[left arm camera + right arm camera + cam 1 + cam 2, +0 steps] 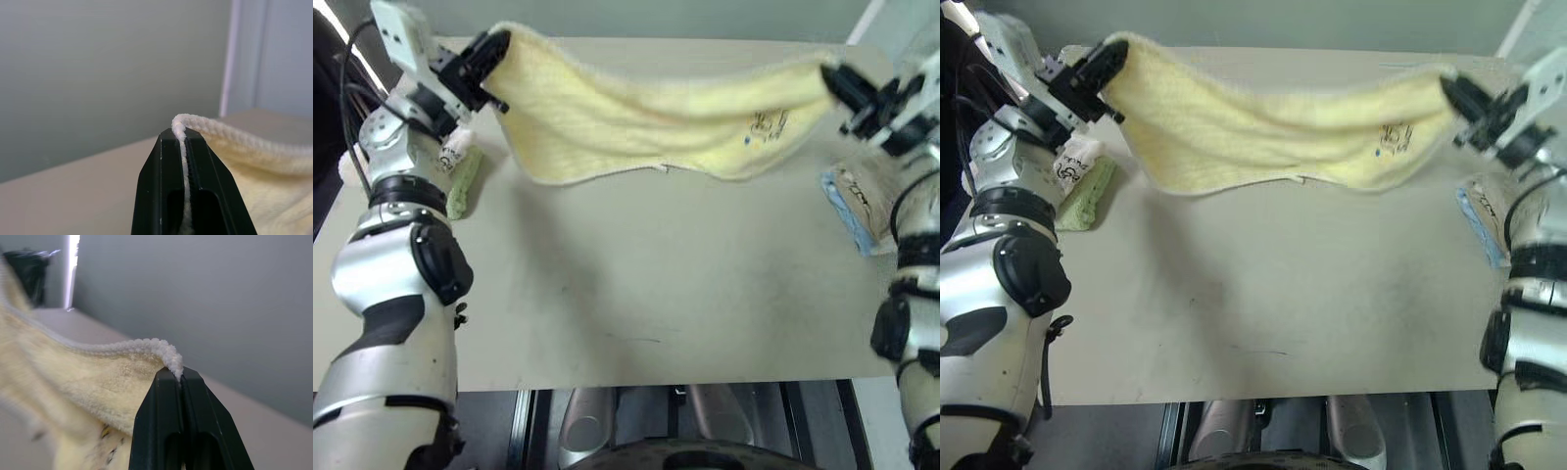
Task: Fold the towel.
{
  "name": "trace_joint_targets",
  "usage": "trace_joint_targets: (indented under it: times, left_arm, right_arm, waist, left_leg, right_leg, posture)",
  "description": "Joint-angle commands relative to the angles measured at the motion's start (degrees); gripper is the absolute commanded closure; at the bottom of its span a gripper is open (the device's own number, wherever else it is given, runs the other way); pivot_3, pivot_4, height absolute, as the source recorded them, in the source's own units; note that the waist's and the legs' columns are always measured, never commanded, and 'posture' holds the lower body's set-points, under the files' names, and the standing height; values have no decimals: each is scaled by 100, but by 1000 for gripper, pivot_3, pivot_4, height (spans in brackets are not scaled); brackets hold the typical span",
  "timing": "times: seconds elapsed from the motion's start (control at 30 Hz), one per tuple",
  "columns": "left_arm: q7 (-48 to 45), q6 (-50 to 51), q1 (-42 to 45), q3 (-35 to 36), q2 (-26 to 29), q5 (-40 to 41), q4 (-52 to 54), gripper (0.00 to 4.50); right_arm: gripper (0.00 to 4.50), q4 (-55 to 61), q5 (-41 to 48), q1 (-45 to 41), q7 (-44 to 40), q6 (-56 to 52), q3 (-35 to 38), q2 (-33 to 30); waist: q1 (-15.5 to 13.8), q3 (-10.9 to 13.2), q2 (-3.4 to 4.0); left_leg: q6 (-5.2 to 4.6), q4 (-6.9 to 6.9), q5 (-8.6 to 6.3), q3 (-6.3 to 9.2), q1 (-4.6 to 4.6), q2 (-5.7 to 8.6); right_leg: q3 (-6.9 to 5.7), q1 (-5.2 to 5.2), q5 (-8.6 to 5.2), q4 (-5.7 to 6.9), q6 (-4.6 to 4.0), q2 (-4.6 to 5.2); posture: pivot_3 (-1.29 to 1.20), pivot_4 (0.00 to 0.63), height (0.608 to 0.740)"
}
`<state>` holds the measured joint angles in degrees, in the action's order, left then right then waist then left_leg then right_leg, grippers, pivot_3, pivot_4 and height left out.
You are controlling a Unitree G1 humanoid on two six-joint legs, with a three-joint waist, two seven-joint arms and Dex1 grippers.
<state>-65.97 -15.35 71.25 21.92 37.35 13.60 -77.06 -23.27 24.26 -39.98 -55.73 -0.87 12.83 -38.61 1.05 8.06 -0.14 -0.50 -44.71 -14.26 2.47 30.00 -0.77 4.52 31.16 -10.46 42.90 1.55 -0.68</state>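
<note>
The pale yellow towel (636,122) hangs stretched in the air above the far half of the table, sagging in the middle, with a small dark printed mark near its right end. My left gripper (494,47) is shut on its left corner, and in the left wrist view the towel's hem (182,128) sits pinched between the black fingers (161,196). My right gripper (830,76) is shut on the right corner. The right wrist view shows the hem (168,355) clamped at the fingertips (161,421).
A beige table (656,284) spreads below the towel. A green cloth with a pink-white towel (462,176) lies at the left edge under my left arm. A beige towel on a light blue cloth (860,206) lies at the right edge.
</note>
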Motion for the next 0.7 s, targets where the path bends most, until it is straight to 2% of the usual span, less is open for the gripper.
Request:
trace_joint_targets:
  times: [0.03,0.33,0.5,0.7]
  left_arm:
    - [-700,225,-107,124,288,179,256,4452]
    - [-1878,1118,-509,97,746,376,552,4452]
    - [-2536,1779,-1151,-477,968,119,888,4452]
    - [-2653,3315,-2183,-1366,1468,1105,2473,4452]
  right_arm:
    - [4500,1755,702,769,114,-852,437,-239]
    - [4500,4006,1679,2960,516,-2427,1246,-545]
    - [4500,4655,2070,3961,622,-3122,1561,-649]
    - [4500,4906,2067,5105,583,-3230,2084,-574]
  waist:
    - [18,0,1]
    - [-4,-11,-16]
    - [-31,-17,-14]
    - [-58,-22,-25]
  left_leg:
    - [0,-7,0,5,-4,-2]
    - [-6,-30,-12,8,-54,-2]
    - [-10,-27,-35,7,-91,3]
    - [-8,-28,-50,15,-107,4]
  right_leg:
    - [2,-6,0,4,0,1]
    - [1,-66,-42,3,-42,-3]
    - [6,-100,-57,2,-40,-2]
    - [2,-121,-69,1,-39,-5]
  posture:
    - [0,150,697]
    - [0,150,697]
    - [0,150,697]
    - [0,150,697]
